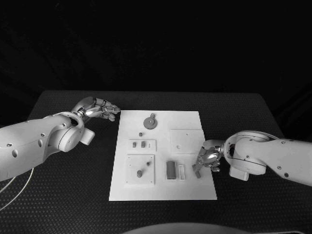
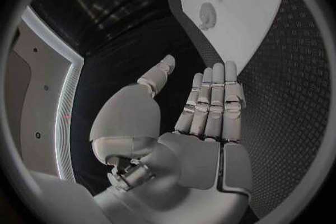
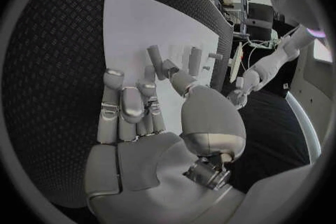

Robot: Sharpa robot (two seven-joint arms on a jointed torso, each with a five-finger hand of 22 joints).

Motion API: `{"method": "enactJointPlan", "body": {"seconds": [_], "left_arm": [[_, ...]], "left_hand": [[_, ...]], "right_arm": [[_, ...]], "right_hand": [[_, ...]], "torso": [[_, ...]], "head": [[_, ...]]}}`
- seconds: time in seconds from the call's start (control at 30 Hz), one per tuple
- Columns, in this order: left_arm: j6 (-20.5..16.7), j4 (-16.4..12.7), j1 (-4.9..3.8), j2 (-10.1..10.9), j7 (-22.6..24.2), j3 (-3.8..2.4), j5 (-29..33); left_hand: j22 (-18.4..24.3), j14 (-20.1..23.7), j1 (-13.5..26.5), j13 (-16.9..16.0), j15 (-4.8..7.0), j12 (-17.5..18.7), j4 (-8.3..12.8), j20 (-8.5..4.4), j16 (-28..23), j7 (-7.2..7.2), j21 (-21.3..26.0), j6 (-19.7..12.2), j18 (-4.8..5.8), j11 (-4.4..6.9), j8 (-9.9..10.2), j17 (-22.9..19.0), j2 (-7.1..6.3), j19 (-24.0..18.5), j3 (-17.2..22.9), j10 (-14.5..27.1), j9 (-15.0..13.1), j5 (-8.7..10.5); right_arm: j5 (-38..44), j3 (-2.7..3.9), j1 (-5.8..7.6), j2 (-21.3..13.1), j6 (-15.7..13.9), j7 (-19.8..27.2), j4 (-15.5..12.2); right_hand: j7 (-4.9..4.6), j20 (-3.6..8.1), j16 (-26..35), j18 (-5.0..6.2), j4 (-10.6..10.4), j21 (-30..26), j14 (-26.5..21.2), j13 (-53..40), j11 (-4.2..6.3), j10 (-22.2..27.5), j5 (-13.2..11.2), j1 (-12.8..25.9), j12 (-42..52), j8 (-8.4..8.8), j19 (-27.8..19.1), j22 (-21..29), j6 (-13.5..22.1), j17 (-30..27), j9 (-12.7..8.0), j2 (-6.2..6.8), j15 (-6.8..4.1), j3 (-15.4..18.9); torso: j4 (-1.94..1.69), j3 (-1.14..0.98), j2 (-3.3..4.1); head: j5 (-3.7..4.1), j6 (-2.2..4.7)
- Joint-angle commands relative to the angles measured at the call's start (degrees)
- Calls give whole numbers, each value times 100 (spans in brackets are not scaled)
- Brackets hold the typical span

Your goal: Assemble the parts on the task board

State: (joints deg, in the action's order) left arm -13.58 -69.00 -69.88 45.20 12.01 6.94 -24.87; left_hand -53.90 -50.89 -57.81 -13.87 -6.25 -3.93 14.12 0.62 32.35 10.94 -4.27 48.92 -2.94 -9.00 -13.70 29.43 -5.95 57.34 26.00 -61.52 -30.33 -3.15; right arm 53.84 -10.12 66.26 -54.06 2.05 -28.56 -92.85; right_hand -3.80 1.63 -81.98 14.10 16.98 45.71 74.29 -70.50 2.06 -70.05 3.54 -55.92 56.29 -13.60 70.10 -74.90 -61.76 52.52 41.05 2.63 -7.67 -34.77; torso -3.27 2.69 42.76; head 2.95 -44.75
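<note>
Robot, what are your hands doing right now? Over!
Left hand open, off the task board. Right hand closed over the board's right edge, on a grey part. Nothing in the way.

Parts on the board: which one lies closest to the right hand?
The small bar part at the board's right edge, in the right hand; the round disc part lies far off, near the left hand.

The head camera looks steeply down on the task board (image 1: 163,156); both close wrist cameras share it.
</note>
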Motion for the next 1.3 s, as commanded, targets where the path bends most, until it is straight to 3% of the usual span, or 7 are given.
{"method": "enactJointPlan", "body": {"seconds": [0.03, 0.27, 0.73, 1.3], "left_arm": [[51, -16, -5, -2, 24, -2, 31], [55, -19, -5, -1, 24, -2, 31], [55, -17, -6, 2, 22, -2, 30], [54, -14, -6, -9, 36, -2, 30]], "left_hand": [[8, -28, 57, 10, -19, 1, -22, 11, -24, -22, 23, -15, -118, 4, -30, 6, -4, -34, 9, 12, 10, 22], [8, -28, 55, 10, -19, 1, -20, 12, -27, -21, 23, -15, -118, 4, -31, 11, -9, -35, 8, 13, 10, 22], [8, -28, 52, 11, -19, 0, -18, 12, -33, -21, 23, -16, -118, 3, -32, 18, -14, -36, 8, 13, 12, 22], [8, -29, 48, 12, -19, -1, -16, 12, -39, -21, 22, -17, -119, 3, -34, 28, -16, -37, 9, 14, 13, 22]], "right_arm": [[-908, -4, -7, 10, -233, -38, -7], [-962, -6, -7, 73, -280, -39, -125], [-147, -8, -9, 90, -206, -60, -124], [-21, -7, -9, 54, -131, 15, -195]], "right_hand": [[-31, 30, -25, 90, -5, 22, -5, -3, 15, -34, 15, -285, -5, -20, -7, -115, -4, -5, 28, -316, -49, 15], [-30, 30, -24, 90, -5, 22, -10, -5, 16, -33, 13, -284, -4, -22, -8, -115, -8, -14, 29, -309, -51, 19], [-31, 30, -17, 90, -8, 20, -23, -6, 16, -30, 12, -277, -5, -19, -13, -114, -6, -38, 28, -295, -51, 25], [-29, 30, -15, 90, -9, 18, -25, -6, 17, -28, 12, -266, -6, -16, -13, -112, -4, -38, 28, -259, -52, 37]], "torso": [[1, 4, 0], [6, -3, 0], [1, -3, -1], [3, -5, -1]], "head": [[-4, -3], [-8, -16], [8, -26], [3, -26]]}}
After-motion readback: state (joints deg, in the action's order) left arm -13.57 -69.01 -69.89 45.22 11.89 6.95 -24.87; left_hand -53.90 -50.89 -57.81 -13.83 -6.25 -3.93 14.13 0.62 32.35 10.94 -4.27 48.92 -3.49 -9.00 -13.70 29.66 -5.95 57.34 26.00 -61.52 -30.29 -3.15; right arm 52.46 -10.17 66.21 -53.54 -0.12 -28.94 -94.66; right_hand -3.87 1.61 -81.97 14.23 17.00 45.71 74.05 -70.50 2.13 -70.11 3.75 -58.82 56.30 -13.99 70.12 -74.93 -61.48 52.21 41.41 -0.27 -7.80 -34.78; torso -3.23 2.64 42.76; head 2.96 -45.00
